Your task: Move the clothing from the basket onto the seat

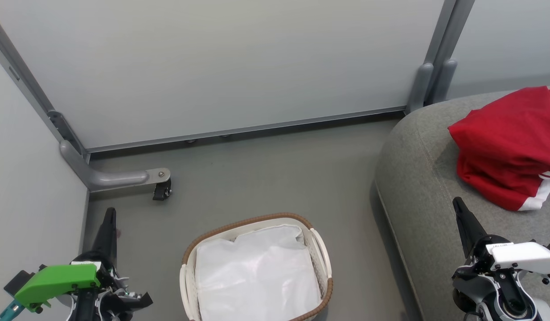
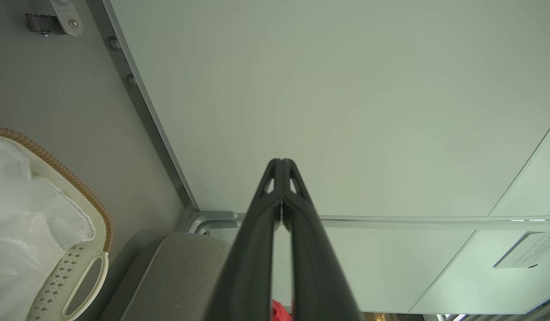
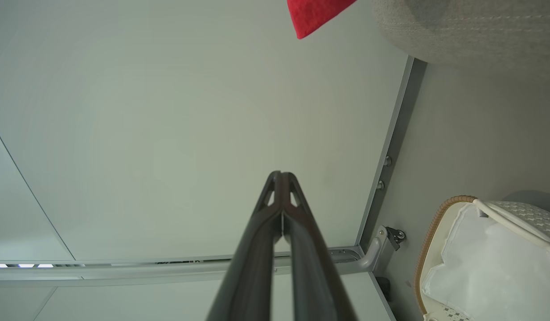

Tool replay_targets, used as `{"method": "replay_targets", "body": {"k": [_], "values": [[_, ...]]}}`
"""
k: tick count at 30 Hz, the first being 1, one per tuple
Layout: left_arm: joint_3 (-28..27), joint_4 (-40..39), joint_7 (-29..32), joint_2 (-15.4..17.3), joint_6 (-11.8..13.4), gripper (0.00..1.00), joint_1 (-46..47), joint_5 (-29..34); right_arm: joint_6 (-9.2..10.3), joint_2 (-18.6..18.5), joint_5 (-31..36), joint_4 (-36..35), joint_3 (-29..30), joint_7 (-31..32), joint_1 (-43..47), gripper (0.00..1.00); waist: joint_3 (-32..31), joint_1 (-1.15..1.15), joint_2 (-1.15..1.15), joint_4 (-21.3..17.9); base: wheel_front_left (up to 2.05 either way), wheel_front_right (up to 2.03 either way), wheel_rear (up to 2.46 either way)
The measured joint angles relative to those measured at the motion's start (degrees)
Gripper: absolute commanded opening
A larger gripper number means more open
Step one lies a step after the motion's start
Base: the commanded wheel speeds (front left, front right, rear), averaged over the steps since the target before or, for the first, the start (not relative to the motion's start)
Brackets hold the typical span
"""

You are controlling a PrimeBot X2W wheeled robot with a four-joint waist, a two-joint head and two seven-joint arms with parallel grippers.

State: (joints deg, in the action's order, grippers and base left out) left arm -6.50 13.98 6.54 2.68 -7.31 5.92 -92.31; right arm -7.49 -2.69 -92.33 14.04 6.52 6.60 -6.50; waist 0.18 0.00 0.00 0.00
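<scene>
One grey seat (image 1: 417, 178) takes up the right side of the head view. The red clothing (image 1: 506, 142) lies bunched on it at the upper right, with white trim along its lower edge. At lower centre the basket (image 1: 266, 216) stands on the floor (image 1: 266, 169), near the seat's left side, with its white lining (image 1: 257, 276) inside. I see the left jaws at the lower left and the right jaws at the lower right. Both are closed and empty, their tips touching in each wrist view.
</scene>
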Motion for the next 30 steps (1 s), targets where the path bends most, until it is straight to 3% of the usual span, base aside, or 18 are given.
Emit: {"method": "replay_targets", "body": {"k": [30], "values": [[0.00, 0.00, 0.00, 0.00, 0.00, 0.00, 0.00, 0.00, 0.00, -0.01, 0.00, -0.01, 0.00, 0.01, 0.00, 0.00, 0.00, 0.00, 0.00, 0.00, 0.00, 0.00, 0.00]]}}
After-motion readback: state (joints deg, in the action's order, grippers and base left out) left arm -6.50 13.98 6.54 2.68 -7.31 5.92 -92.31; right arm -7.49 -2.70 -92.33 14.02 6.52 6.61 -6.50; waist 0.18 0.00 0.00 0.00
